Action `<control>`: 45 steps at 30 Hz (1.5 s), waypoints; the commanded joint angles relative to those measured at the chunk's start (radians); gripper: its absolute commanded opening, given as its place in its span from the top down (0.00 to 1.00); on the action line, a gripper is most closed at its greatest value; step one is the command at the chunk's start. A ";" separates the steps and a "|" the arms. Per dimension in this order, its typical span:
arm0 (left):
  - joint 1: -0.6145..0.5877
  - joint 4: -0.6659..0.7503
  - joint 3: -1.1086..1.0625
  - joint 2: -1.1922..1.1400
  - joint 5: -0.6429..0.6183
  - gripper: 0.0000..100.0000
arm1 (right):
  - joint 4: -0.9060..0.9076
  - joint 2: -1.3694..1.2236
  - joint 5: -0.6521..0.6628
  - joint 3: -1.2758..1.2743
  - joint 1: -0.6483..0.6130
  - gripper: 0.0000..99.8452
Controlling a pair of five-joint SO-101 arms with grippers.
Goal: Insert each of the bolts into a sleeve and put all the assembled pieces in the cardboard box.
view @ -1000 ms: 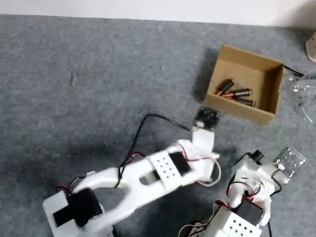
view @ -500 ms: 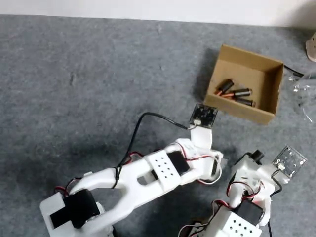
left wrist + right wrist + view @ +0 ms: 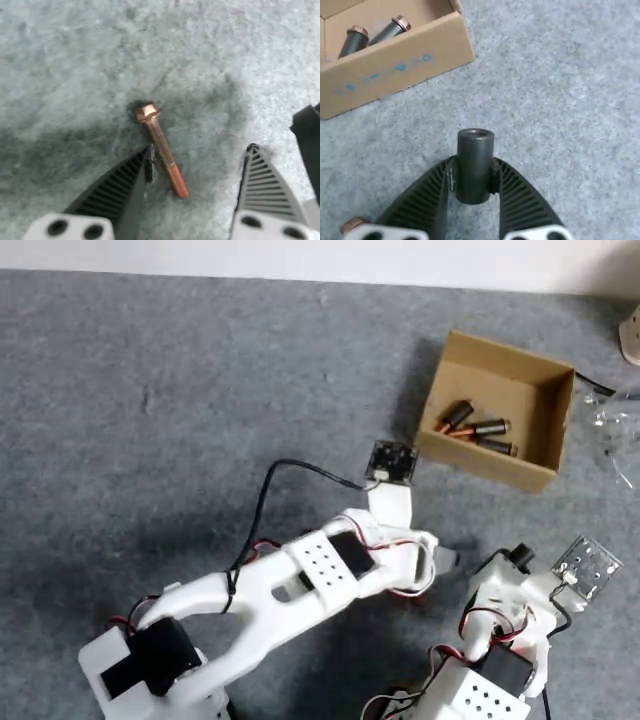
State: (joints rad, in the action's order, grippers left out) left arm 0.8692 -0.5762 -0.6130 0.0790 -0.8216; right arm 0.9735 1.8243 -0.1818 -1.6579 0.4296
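The left arm [image 3: 310, 585] is big and white. It lies across the grey carpet [image 3: 150, 380], from the near left corner toward the middle. The left gripper [image 3: 199, 157] points down at the carpet, and its two fingers are wide apart. A copper bolt [image 3: 161, 150] lies flat on the carpet between them. It is just beside one finger and well apart from the other. The bolt's fat head points away from the gripper, and nothing holds the bolt.

Farther right, the right arm [image 3: 495, 605] sits folded up at the near edge of the table. The right gripper [image 3: 473, 170] is squeezed tight on a dark sleeve [image 3: 474, 160]. The sleeve sticks out past the fingertips, and its open hole shows at the far end.

The sleeve is near the cardboard box [image 3: 490, 468] but outside it. The box stands on the carpet beyond the right arm. Three finished pieces [image 3: 478, 428], dark sleeves with copper bolts in them, lie side by side in the box. Thin wires [image 3: 605, 405] lie on the carpet just to the right of the box.
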 commanded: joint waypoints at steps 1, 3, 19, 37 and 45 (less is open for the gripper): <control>-0.018 0.005 -0.021 0.004 -0.003 0.73 | -0.041 0.015 0.012 0.041 0.019 1.00; -0.016 0.005 -0.027 0.004 -0.003 0.72 | -0.041 0.015 0.012 0.041 0.019 1.00; -0.008 -0.002 0.045 -0.171 -0.008 0.73 | -0.082 0.015 0.012 0.008 0.013 1.00; -0.008 0.003 0.079 -0.236 -0.008 0.73 | -0.082 0.015 0.012 0.008 0.015 1.00; -0.015 -0.002 0.096 -0.237 -0.006 0.73 | -0.082 0.015 0.012 0.008 0.013 1.00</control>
State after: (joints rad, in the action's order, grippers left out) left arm 0.8661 -0.5762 -0.5685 -0.1557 -0.8247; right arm 0.9275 1.8243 -0.1818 -1.6579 0.4296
